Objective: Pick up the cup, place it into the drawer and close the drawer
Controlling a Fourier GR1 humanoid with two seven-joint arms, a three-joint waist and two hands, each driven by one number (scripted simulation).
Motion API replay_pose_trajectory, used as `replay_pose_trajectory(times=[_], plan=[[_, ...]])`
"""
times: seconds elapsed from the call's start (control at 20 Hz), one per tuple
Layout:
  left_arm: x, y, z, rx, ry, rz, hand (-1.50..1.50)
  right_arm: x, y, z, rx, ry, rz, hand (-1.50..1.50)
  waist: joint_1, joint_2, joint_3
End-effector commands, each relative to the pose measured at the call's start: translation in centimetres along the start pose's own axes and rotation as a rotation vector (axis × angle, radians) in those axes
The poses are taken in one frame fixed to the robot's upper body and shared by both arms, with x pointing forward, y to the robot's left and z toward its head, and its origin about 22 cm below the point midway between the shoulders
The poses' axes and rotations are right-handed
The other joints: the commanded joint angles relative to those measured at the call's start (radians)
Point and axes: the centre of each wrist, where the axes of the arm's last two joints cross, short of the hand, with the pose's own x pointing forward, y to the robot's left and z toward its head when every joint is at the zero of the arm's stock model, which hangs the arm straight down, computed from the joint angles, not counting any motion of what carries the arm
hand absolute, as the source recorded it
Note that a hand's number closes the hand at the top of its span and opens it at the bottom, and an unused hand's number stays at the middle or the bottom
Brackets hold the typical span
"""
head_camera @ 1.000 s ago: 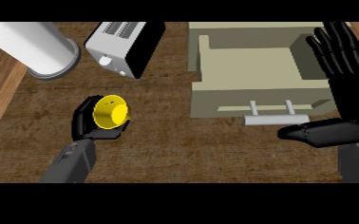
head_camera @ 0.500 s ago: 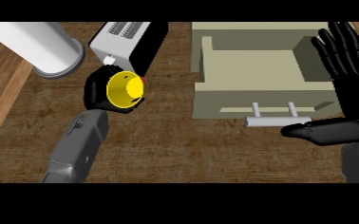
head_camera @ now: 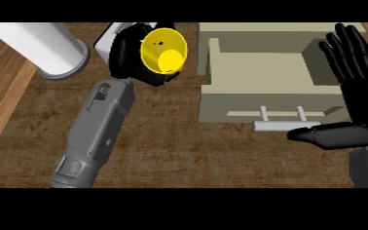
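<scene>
A yellow cup (head_camera: 164, 51) is lifted above the counter, tipped so its open mouth faces the view. My left hand (head_camera: 129, 56) is curled round it from the left side, hiding part of its wall. The beige drawer (head_camera: 267, 100) stands pulled open at the right, its inside bare, with a pale bar handle (head_camera: 286, 124) at its front. The cup hangs just left of the drawer's left wall. My right hand (head_camera: 346, 73) stays open at the right edge, fingers up over the drawer's right side, thumb beside the handle.
A white cylinder (head_camera: 46, 48) lies at the upper left. A white toaster (head_camera: 109, 41) is mostly hidden behind my left hand. The brown wooden counter (head_camera: 187, 156) spreads in front of the drawer.
My left hand has risen and moved right and farther back with the cup, now nearly at the drawer's left wall. The right hand has not moved.
</scene>
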Motion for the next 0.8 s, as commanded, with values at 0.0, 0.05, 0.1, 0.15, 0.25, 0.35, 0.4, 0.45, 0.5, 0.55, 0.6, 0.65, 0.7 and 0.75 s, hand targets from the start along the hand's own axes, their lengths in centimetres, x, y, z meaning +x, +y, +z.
replay_pose_trajectory(times=[0.0, 0.05, 0.1, 0.15, 0.25, 0.35, 0.4, 0.45, 0.5, 0.55, 0.6, 0.65, 0.7, 0.75], plan=[[3.9, -2.6, -4.9, -0.021, 0.008, -0.033, 1.50, 0.3, 1.2, -1.5, 0.004, -0.015, 0.008, -1.50, -0.001, 0.005, -0.001], [4.1, -4.7, -5.4, -0.038, 0.005, -0.033, 1.50, -1.6, 0.7, 0.0, -0.012, 0.008, 0.008, -1.50, -0.013, 0.005, 0.000], [5.2, -5.1, -6.7, -0.036, 0.001, -0.032, 1.50, 0.3, 0.5, -0.6, 0.000, -0.012, -0.006, -1.50, -0.015, 0.005, -0.001], [6.3, -6.6, -8.1, -0.046, -0.005, -0.054, 1.50, 0.0, 0.2, -0.9, -0.012, -0.008, -0.008, -1.50, -0.022, 0.006, -0.001], [6.1, -7.8, -8.4, -0.042, 0.030, -0.081, 1.50, -1.5, 0.9, -0.6, 0.001, -0.012, 0.005, -1.50, -0.024, 0.010, 0.000], [7.4, -9.1, -10.5, -0.022, 0.041, -0.118, 1.50, 0.1, 0.3, -1.9, 0.002, -0.017, -0.008, -1.50, -0.033, 0.013, -0.001], [6.6, -9.8, -10.1, -0.013, 0.101, -0.120, 1.50, 0.2, -0.5, -1.7, 0.023, -0.027, -0.007, -1.50, -0.049, 0.014, 0.000], [6.9, -10.0, -10.7, -0.029, 0.120, -0.119, 1.50, 1.4, 0.1, -1.4, 0.014, -0.027, -0.003, -1.50, -0.045, 0.013, -0.001], [7.9, -10.2, -12.2, -0.041, 0.153, -0.126, 1.50, -0.7, -0.1, -2.0, -0.014, -0.022, 0.000, -1.50, -0.035, 0.018, 0.000], [7.1, -10.8, -11.5, -0.023, 0.170, -0.154, 1.50, -0.4, 1.5, -1.3, 0.008, -0.033, 0.006, -1.50, -0.047, 0.016, 0.000], [6.3, -10.9, -11.2, -0.017, 0.200, -0.178, 1.50, -1.6, -0.7, -1.1, 0.034, -0.027, 0.003, -1.50, -0.067, 0.023, 0.001], [6.1, -11.3, -11.1, -0.014, 0.220, -0.188, 1.50, -0.7, 1.0, -2.7, 0.015, -0.038, -0.009, -1.50, -0.062, 0.021, 0.000], [6.3, -11.6, -11.4, -0.007, 0.243, -0.213, 1.50, 0.2, 0.4, -1.1, 0.035, -0.039, -0.021, -1.50, -0.070, 0.017, 0.000], [6.0, -11.9, -11.5, -0.008, 0.258, -0.236, 1.50, 0.4, 0.9, -2.8, 0.030, -0.061, -0.014, -1.50, -0.086, 0.026, 0.000]])
